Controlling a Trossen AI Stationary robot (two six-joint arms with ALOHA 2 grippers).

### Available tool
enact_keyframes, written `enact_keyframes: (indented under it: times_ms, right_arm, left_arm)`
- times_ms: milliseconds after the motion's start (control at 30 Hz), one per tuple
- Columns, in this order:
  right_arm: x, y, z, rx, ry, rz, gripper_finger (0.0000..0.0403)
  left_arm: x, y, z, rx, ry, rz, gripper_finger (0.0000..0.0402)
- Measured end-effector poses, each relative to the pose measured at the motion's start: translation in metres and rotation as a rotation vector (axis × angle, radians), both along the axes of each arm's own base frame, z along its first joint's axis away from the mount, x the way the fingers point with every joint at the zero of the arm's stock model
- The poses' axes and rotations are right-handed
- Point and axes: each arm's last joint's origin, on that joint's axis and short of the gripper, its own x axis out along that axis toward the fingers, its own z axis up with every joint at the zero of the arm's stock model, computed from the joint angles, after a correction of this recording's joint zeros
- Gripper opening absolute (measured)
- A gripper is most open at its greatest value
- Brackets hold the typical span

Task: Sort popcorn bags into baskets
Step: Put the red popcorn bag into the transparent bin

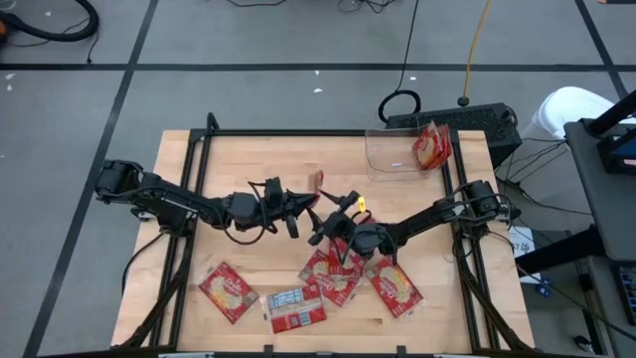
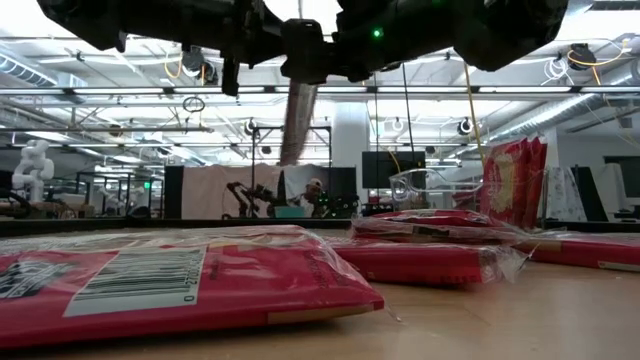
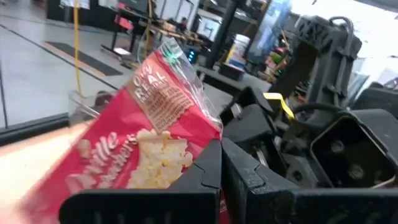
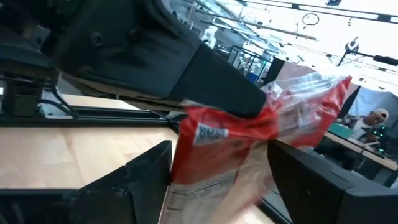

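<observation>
One red popcorn bag [image 3: 146, 134] is up in the air over the middle of the table; it shows as a thin red sliver [image 1: 318, 181] from above and hangs edge-on [image 2: 297, 120] in the low view. My left gripper [image 3: 221, 168] is shut on it. My right gripper [image 4: 221, 180] is open, a finger on either side of the same bag [image 4: 249, 143]; I cannot tell whether they touch it. The clear basket [image 1: 393, 157] stands at the far right, with bags upright at its right end. Several more bags [image 1: 333, 276] lie flat near the front edge. My left gripper pinches the popcorn bag between its two fingers at one edge [image 3: 202, 146], near the printed popcorn picture. The bag is lifted clear of the table and stands out beyond the fingertips. In the right wrist view, one left finger [image 4: 217, 87] lies across the bag's upper part.
Flat bags lie at the near left [image 1: 229, 291], near middle [image 1: 296, 308] and near right [image 1: 396, 286], under and in front of both arms. The two grippers are close together at the table's centre. Bare wood [image 1: 258, 159] shows on the far left half.
</observation>
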Motion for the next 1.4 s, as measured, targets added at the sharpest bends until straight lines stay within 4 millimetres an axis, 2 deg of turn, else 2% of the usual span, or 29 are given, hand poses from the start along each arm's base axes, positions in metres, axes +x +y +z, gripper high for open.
enact_keyframes:
  times_ms: [133,400,600,767,1000,1167,1300,1400]
  right_arm:
    - [0.000,0.000,0.000,-0.008,0.008,-0.018,0.0230]
    - [-0.001,0.004,0.000,-0.043,0.045,-0.023,0.0116]
    - [-0.001,0.004,-0.002,-0.053,0.073,-0.020,0.0051]
    - [-0.001,0.004,-0.005,-0.059,0.102,-0.020,0.0011]
    - [-0.004,0.010,-0.007,-0.082,0.155,-0.067,0.0016]
    - [-0.011,0.013,-0.001,-0.124,0.222,-0.241,0.0014]
    - [-0.020,0.016,0.008,-0.137,0.279,-0.396,0.0015]
    - [-0.026,0.023,0.020,-0.127,0.267,-0.405,0.0016]
  left_arm:
    - [0.000,0.000,0.000,-0.001,0.002,-0.003,0.0004]
    - [0.000,-0.001,-0.003,0.000,0.027,-0.007,0.0015]
    - [0.000,-0.001,-0.003,-0.011,0.027,-0.008,0.0029]
    - [0.000,-0.004,-0.003,0.055,0.045,-0.016,0.0073]
    - [-0.005,-0.014,0.004,0.173,0.043,0.021,0.0198]
    - [-0.010,-0.024,0.006,0.277,0.096,0.154,0.0274]
    - [-0.014,-0.029,0.002,0.330,0.175,0.259,0.0305]
    - [-0.015,-0.030,-0.003,0.339,0.227,0.267,0.0311]
